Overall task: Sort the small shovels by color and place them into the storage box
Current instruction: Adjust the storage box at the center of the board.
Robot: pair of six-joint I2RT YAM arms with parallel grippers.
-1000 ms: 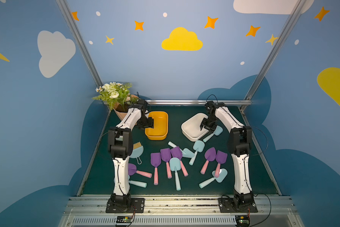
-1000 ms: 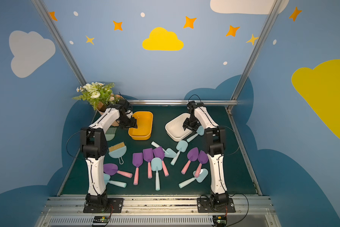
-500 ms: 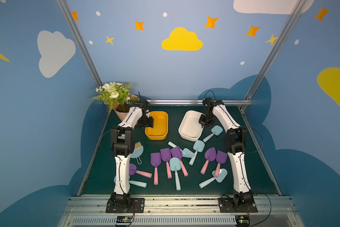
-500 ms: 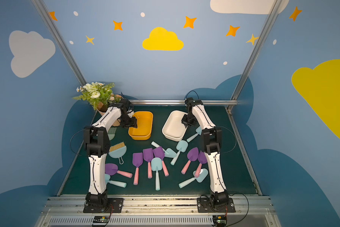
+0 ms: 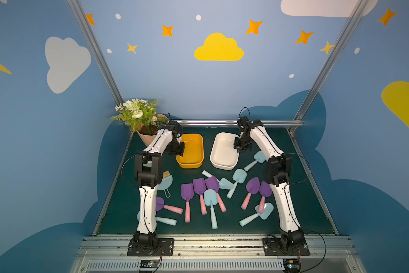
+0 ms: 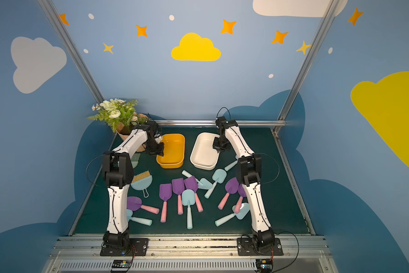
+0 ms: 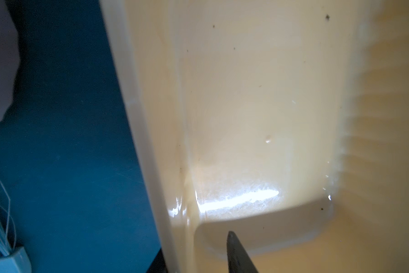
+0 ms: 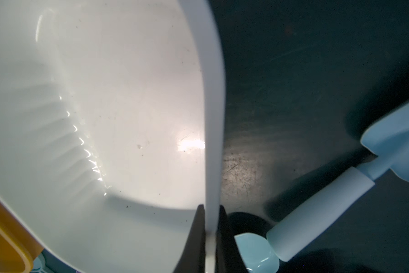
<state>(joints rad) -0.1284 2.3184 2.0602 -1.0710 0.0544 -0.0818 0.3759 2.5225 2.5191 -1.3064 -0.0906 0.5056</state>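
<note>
Purple-bladed shovels [image 5: 187, 191] with pink handles and pale blue shovels [image 5: 210, 197] lie scattered across the green mat in both top views. The yellow storage box [image 5: 190, 165] and the white storage box [image 5: 222, 165] stand side by side at the back, and nothing shows inside either. My left gripper [image 7: 195, 245] is open, with one finger inside and one outside the yellow box's left wall [image 7: 246, 94]; a gap shows at the inner finger. My right gripper [image 8: 211, 208] is shut on the white box's right rim [image 8: 213, 118].
A blue shovel [image 8: 317, 208] lies just right of the white box, close to my right gripper. A potted plant [image 5: 146, 134] stands at the back left, with a blue dustpan [image 5: 166, 182] and a brush [image 6: 135, 159] beside my left arm. A metal rail [image 5: 210, 123] runs along the back.
My right gripper closed on the white box's rim and shifted the box left and towards the back, turning it straighter. My left gripper's jaws narrowed around the yellow box's wall.
</note>
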